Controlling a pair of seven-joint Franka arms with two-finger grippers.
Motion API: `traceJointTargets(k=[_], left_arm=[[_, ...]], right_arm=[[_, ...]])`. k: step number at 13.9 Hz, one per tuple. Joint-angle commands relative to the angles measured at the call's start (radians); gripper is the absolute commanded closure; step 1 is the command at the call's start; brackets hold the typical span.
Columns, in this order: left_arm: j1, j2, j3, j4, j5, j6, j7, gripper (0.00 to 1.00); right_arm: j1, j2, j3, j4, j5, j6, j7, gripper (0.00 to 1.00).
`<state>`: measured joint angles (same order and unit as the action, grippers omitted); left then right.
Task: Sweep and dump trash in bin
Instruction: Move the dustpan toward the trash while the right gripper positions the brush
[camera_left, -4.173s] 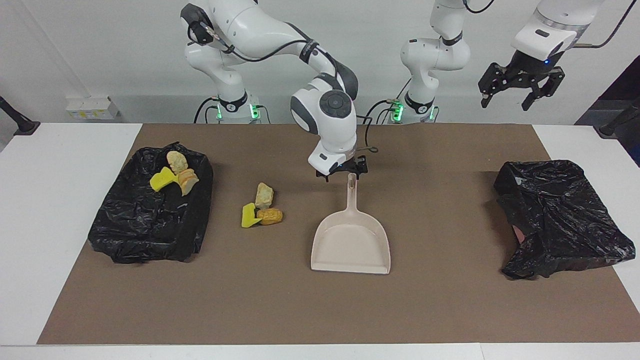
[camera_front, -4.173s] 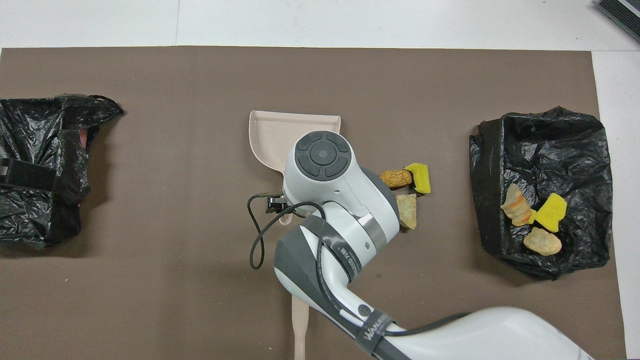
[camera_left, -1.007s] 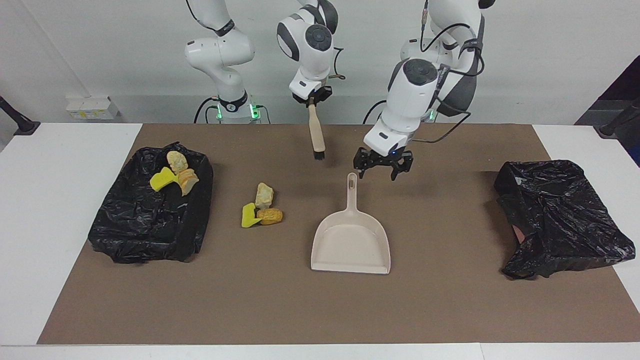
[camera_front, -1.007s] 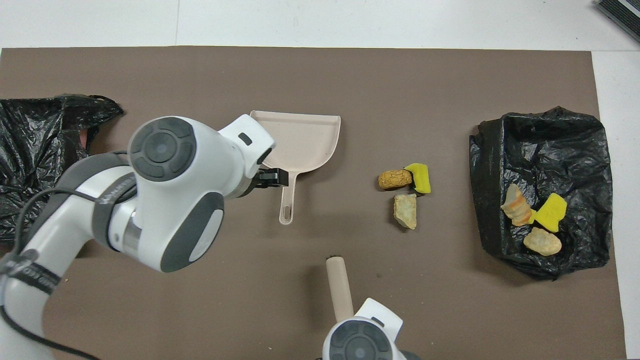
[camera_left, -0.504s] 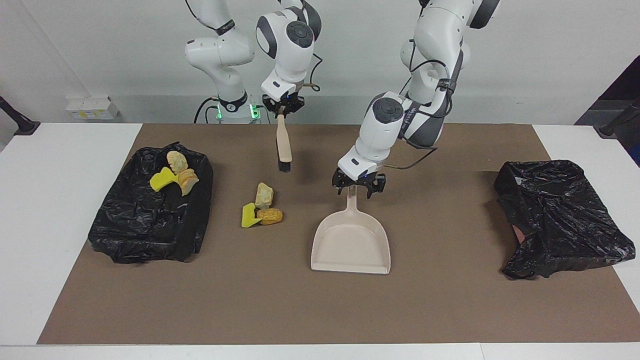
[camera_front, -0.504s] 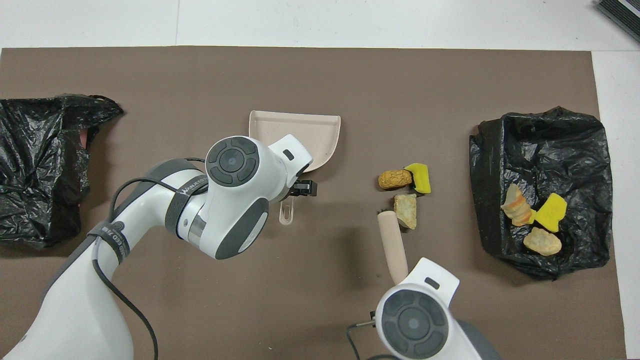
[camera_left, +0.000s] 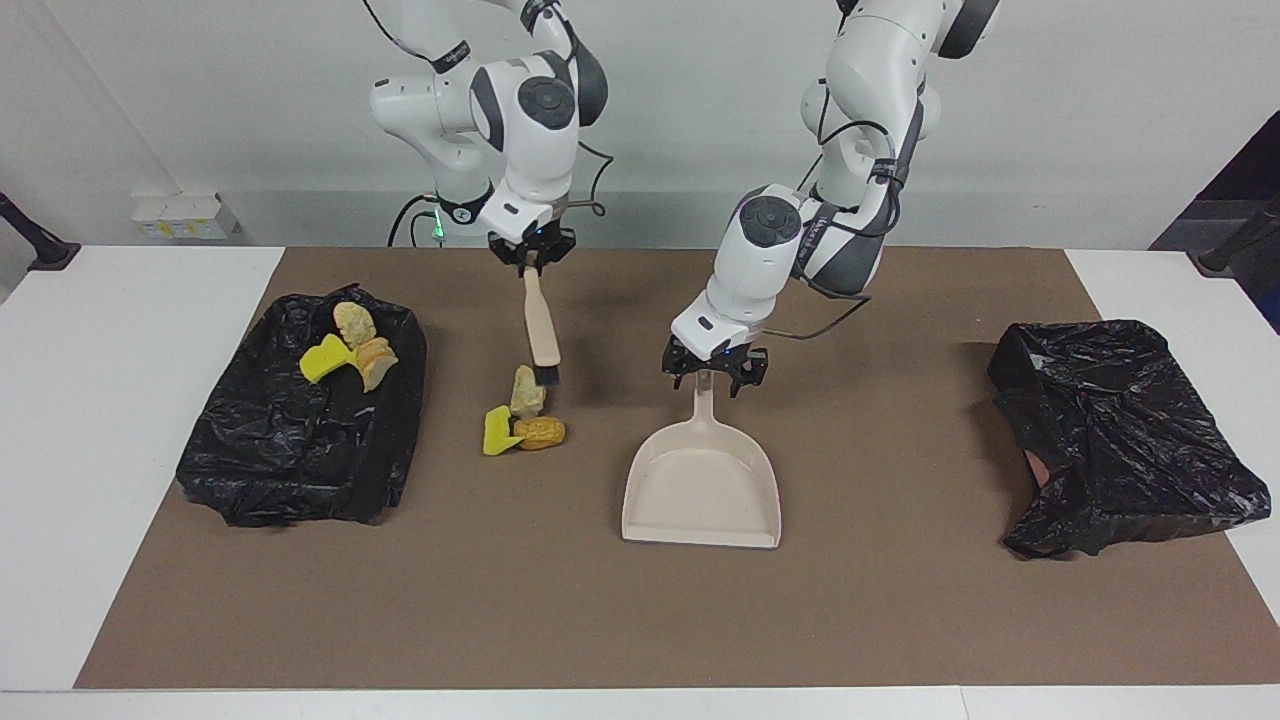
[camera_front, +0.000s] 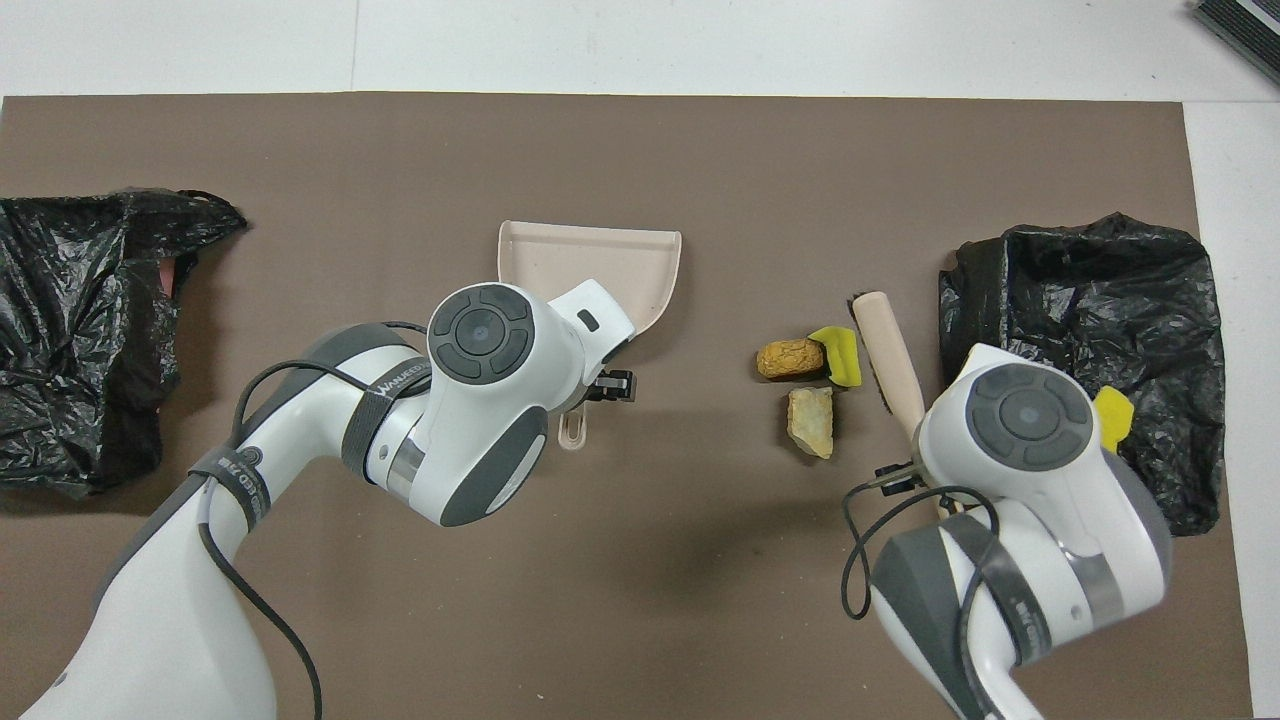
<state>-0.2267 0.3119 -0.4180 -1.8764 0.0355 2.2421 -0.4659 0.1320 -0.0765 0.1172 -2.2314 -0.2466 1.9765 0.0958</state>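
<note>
Foam and sponge trash: three loose scraps are seen bunched on the brown mat, between the dustpan and the bin at the right arm's end; none is in the pan yet.
Binned trash: more scraps are already lying in the black-lined bin, so part of the job is judged done.
Brush: held by its handle in the right gripper, whose jaws are closed on it; the bristles are hung just beside the loose scraps, on the side nearer the robots.
Dustpan: laid flat on the mat, empty, its mouth turned away from the robots.
Left gripper: set down astride the dustpan's handle; the jaws are seen apart, not yet clamped.
Second black bag: left crumpled at the left arm's end of the bench, untouched.
Left to do: the pan is to be gripped, the three scraps swept in and dumped.
</note>
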Motion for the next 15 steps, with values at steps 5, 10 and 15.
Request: traceJointTargets(k=[5, 10, 15], left_arm=[[-0.008, -0.025, 0.007, -0.050, 0.021, 0.010, 0.000, 0.33], [0.000, -0.022, 0.010, -0.015, 0.139, -0.041, -0.010, 1.00], [0.030, -0.082, 0.013, 0.010, 0.182, -0.110, 0.164, 1.00]], right_arm=[[0.015, 0.113, -0.040, 0.026, -0.001, 0.047, 0.033, 1.00], [0.052, 0.106, -0.031, -0.002, 0.240, 0.044, 0.053, 1.00], [0.083, 0.110, -0.025, 0.041, 0.394, 0.036, 0.166, 1.00]])
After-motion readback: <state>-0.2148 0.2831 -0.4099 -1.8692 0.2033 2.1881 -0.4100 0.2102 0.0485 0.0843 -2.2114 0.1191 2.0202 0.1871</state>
